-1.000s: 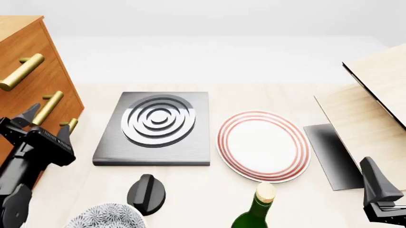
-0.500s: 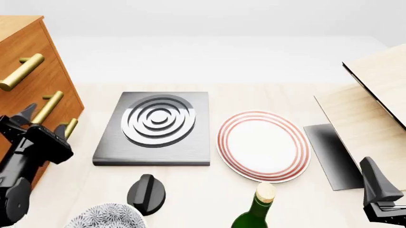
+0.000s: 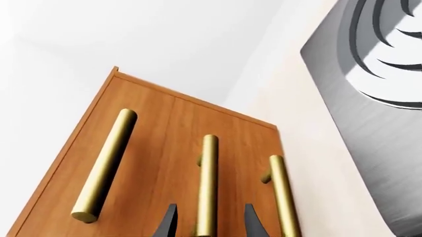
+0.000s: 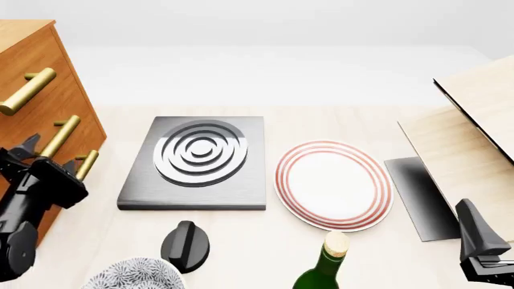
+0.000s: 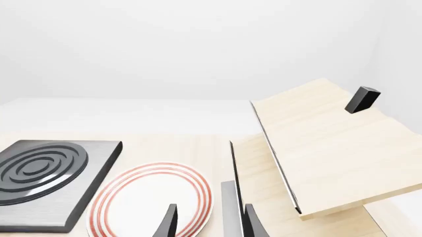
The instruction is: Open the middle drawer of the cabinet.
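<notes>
A: Item 1, the cabinet (image 4: 36,90)?
B: Stands left of the hob slab (image 4: 195,161), 3 brass handles on its face. The middle drawer (image 3: 191,148) looks shut, flush with the others.

A: Item 2, left gripper (image 3: 207,224)?
B: Spread, 1 finger on each side of the middle handle (image 3: 207,182), not visibly pinching it. Step in hand: lining up the grasp.

A: Next move?
B: Likely close on the bar, then pull straight out toward the hob slab.

A: Room?
B: Lower handle (image 3: 283,195) sits just beside 1 finger; bare table before the cabinet.

A: Item 3, right gripper (image 5: 205,224)?
B: Spread, idle, well apart beyond the plate (image 4: 333,183).
</notes>
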Robot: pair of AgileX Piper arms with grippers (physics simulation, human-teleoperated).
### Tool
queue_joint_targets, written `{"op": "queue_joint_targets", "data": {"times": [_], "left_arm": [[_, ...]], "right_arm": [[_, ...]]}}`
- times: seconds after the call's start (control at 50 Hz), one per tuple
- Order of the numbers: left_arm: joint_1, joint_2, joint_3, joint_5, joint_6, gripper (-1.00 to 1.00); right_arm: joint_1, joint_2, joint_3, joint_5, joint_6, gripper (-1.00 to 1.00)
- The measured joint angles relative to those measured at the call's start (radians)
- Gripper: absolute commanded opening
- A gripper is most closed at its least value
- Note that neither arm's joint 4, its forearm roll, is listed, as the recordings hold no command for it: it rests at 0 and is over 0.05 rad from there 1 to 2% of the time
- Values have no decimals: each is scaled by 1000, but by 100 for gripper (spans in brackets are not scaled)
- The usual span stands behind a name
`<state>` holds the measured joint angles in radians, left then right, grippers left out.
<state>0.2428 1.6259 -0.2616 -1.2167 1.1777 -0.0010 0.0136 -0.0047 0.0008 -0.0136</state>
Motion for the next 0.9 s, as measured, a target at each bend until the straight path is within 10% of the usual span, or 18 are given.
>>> {"op": "queue_joint_targets", "data": {"times": [0.12, 0.14, 0.9], "left_arm": [[11, 11, -5, 0, 5, 100], [13, 12, -5, 0, 6, -100], [-18, -13, 4, 4, 27, -100]], "right_arm": [[0, 0, 0, 0, 0, 100], [0, 0, 0, 0, 0, 100], [0, -1, 0, 1, 0, 100]]}}
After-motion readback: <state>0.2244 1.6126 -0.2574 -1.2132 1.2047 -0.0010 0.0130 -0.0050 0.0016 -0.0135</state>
